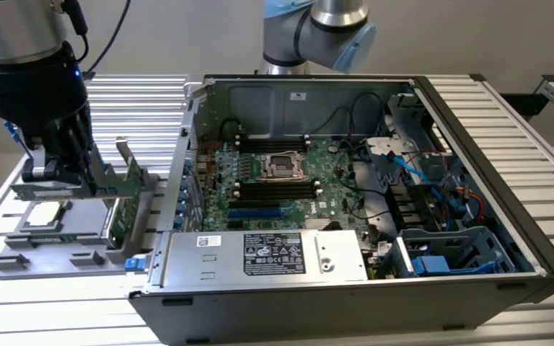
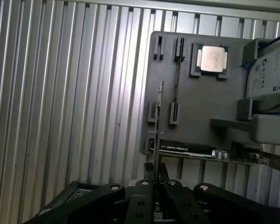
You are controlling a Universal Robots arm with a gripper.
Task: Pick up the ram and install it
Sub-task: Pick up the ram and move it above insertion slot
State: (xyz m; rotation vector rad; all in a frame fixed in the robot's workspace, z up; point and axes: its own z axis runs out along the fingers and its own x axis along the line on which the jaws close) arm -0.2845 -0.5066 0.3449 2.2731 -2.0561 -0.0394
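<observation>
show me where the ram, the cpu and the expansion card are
ram [image 2: 158, 126], wrist view, midway along its thin edge
cpu [image 2: 213, 59], wrist view, middle of its silver lid
expansion card [image 2: 191, 149], wrist view, on its dark lettered strip

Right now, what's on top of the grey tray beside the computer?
A processor chip, a card on edge and a hard drive sit on the grey tray. The gripper and its memory stick hide part of it.
</observation>
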